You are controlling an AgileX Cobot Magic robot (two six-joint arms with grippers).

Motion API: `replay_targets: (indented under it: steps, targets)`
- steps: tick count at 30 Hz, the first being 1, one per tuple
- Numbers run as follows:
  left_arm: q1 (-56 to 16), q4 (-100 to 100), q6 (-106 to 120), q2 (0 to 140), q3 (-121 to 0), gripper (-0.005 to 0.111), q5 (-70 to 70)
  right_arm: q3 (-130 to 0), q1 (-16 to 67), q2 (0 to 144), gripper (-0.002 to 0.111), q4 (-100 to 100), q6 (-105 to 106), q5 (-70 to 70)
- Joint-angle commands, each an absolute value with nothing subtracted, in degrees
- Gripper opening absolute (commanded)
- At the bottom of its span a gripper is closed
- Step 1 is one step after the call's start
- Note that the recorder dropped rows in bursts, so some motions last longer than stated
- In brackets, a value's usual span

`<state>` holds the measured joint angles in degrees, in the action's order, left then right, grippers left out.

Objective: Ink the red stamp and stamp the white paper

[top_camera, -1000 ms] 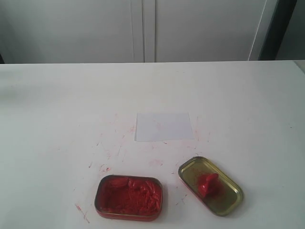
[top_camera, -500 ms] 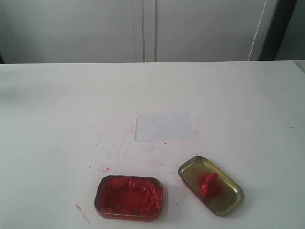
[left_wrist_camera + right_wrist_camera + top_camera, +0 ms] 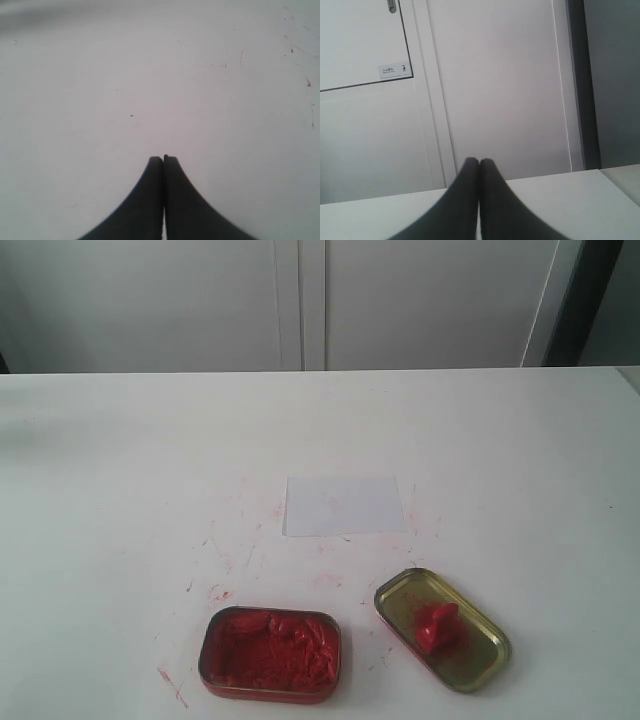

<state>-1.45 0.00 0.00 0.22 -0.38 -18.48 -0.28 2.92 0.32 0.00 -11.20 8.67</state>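
nothing is in hand yet; by the look of it the task stands at its very first step, picking up the stamp. the red stamp (image 3: 437, 625) lies inside the gold lid (image 3: 402, 596), towards its middle, and nothing is touching it. the lid sits at about 5 o'clock from the white paper (image 3: 345, 505), which lies flat near the middle of the bench (image 3: 120, 460) with faint red smudges around it. the open red tin (image 3: 270, 653) of lumpy paste is at about 7 o'clock from the paper and at 9 o'clock from the lid, just beside it but apart.

neither arm shows in the exterior view. the left gripper (image 3: 163, 159) has its fingers pressed together with nothing between them, over a bare patch of bench with a few red specks. the right gripper (image 3: 479, 161) is likewise closed and empty, pointing out across the bench edge towards the cabinet doors (image 3: 495, 90).

the next move probably falls to the right arm, since the stamp lies on its side: bring the gripper down over the lid, part the fingers, and take the stamp by its handle end. the piece is small and sits in a shallow lid that may slide, so the approach wants to be straight down and the squeeze gentle. then come a press into the paste at 9 o'clock and a carry to the paper at 11 o'clock.
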Motion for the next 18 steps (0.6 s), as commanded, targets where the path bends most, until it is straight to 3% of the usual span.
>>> replay_targets:
  steps: [1,18]
  targets:
    - [-1.3,-0.4,0.0,0.0,0.0,0.000,-18.9,0.0,2.9,0.0,0.000,0.0,-11.2,9.5]
    - [-1.3,-0.4,0.0,0.0,0.0,0.000,-18.9,-6.6,2.9,0.0,0.000,0.0,-8.7,-2.8]
